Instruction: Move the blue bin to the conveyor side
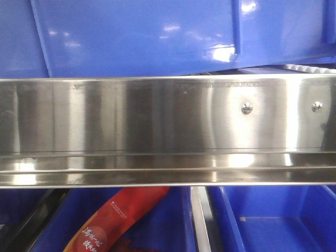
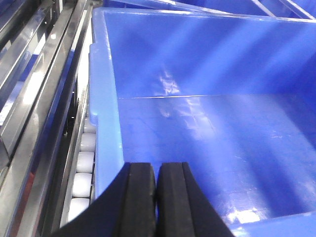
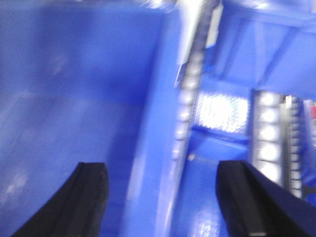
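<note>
Stiffness and slickness are expected of the blue bin (image 2: 207,133) filling the frame's centre, best taken by its rim (image 2: 103,98); left end effector (image 2: 156,167) is closed, right end effector (image 3: 163,165) spread open.

You've got a brushed stainless-steel rail (image 1: 157,115) running 9 to 3 o'clock across the front view, with two screws (image 1: 247,108) toward 3. It carries bright vertical glare bands. At 6, a red printed packet (image 1: 121,220) lies in a lower bin (image 1: 176,226). In the left wrist view, white rollers (image 2: 84,163) sit at 8 beside dark metal framing (image 2: 39,98).
</note>
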### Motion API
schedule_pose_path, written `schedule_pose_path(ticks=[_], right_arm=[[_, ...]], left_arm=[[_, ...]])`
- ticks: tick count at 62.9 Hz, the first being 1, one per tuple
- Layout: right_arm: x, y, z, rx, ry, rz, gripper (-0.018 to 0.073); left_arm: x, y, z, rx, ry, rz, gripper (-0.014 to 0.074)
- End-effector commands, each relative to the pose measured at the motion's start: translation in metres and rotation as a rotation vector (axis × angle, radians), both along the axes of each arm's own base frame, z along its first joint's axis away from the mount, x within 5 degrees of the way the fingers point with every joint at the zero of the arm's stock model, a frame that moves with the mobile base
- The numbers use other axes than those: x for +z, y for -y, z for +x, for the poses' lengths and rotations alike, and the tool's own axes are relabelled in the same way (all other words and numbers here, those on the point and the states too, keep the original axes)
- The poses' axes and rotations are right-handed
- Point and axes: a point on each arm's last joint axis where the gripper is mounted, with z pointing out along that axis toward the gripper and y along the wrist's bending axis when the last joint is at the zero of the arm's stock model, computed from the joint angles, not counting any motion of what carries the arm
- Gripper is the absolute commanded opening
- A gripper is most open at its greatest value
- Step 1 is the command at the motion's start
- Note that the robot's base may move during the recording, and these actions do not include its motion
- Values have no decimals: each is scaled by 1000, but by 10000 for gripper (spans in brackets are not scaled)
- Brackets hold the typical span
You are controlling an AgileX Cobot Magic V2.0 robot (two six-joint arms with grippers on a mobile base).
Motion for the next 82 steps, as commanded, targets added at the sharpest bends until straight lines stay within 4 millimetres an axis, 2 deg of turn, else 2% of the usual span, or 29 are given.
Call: schedule_pose_path(ticks=[1, 12, 28, 47, 82], right_arm=[[-6, -4, 7, 2, 7, -40, 348], [-15, -6, 14, -4, -5, -80, 348], [-16, -6, 15, -8, -5, -89, 348], [-30, -10, 24, 1, -42, -82, 348], [-30, -10, 24, -3, -46, -78, 345]], left_arm=[[3, 1, 0, -4, 11, -13, 1], [3, 1, 0, -4, 11, -13, 1], [3, 1, 0, -4, 11, -13, 1], [3, 1, 0, -4, 11, -13, 1], [3, 1, 0, -4, 11, -13, 1]])
